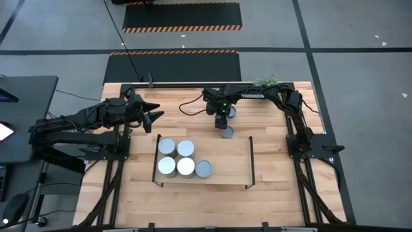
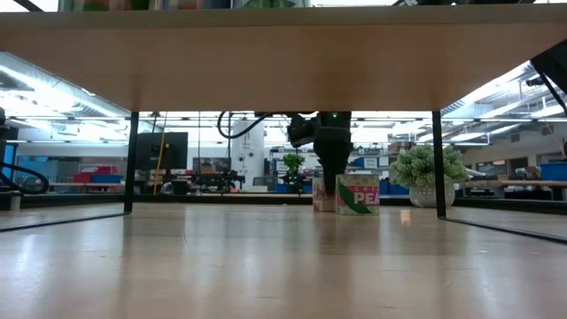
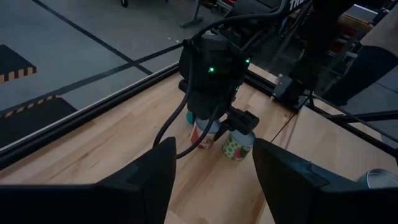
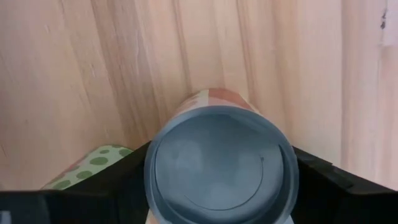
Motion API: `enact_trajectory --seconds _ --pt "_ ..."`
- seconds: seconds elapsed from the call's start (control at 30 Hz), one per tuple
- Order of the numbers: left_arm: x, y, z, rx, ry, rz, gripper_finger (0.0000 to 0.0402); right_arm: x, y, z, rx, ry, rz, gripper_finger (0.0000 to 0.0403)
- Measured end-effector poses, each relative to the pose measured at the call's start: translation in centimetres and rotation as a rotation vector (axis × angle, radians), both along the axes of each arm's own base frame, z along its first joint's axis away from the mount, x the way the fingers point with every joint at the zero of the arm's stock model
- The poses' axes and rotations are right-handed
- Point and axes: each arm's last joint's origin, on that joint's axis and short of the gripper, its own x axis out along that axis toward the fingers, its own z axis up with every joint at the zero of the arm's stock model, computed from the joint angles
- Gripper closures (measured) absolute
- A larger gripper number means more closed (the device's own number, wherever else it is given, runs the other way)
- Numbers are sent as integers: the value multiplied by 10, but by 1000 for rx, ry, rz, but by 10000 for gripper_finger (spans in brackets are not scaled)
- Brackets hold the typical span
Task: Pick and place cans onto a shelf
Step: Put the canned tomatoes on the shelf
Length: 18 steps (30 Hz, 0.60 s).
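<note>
Wooden shelf holds five cans.

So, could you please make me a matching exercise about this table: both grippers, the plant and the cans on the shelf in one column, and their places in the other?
Column one:
1. left gripper
2. right gripper
3. plant
4. five cans

Column two:
A. on the shelf, in its left half
B. at the far edge of the table, right of the middle
C. down at a blue-topped can beyond the shelf
D. open and empty, over the table's left part

Pairs: 1-D, 2-C, 3-B, 4-A
</note>
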Motion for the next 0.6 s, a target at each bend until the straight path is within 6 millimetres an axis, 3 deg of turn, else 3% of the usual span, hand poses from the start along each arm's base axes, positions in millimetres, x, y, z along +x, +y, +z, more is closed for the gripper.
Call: enact_trajectory --seconds 0.17,0.43,0.6 --pt "0 0 0 0 0 0 182 -3 1 13 -11 -26 -16 110" --pt "0 0 0 0 -3 0 182 -19 10 70 -75 -150 -54 107" --pt "1 -1 1 -9 -18 -32 182 -31 35 107 -60 -200 -84 109"
